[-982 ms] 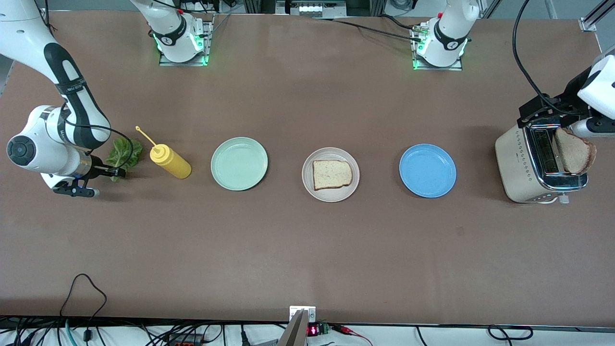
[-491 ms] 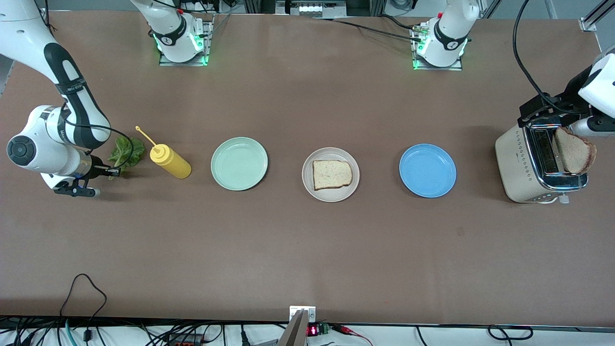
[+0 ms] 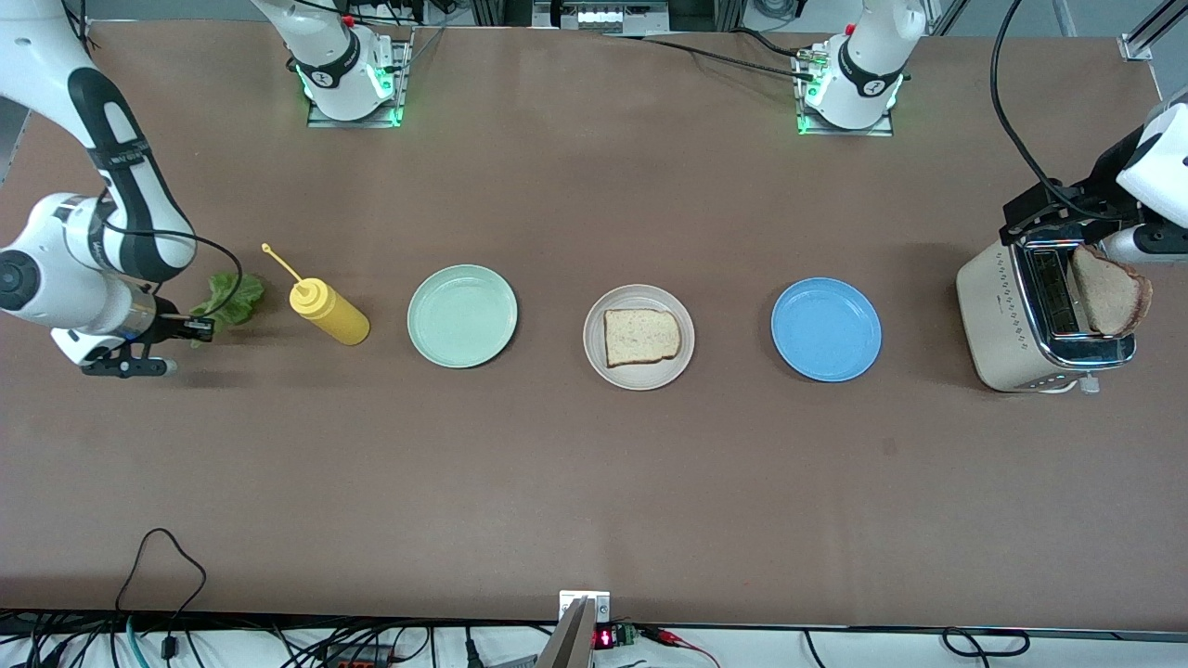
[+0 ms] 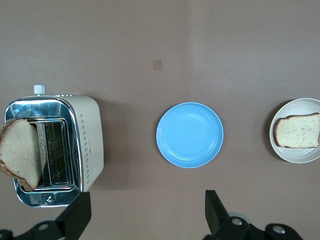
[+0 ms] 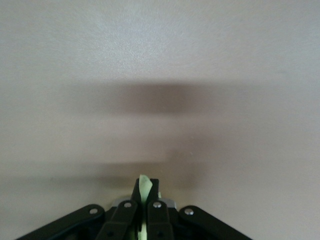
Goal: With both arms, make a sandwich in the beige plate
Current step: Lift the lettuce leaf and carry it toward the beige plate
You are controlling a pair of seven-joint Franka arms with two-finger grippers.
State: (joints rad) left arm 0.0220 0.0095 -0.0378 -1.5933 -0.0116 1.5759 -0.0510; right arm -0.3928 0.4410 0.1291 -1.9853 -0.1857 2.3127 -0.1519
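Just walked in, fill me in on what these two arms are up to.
They are building a sandwich on the beige plate, which holds one bread slice so far. The right gripper, jaws shut, grips the lettuce leaf beside the yellow squeeze bottle. The left gripper hangs open above the table near the toaster, where a second slice sticks up.

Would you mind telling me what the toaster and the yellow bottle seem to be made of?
Toaster: apparently cream painted metal or plastic, matte sides with a dotted pattern; its top looks like polished chrome, mirror-bright.
Yellow bottle: probably soft plastic, with an even, dull sheen and a thin nozzle.
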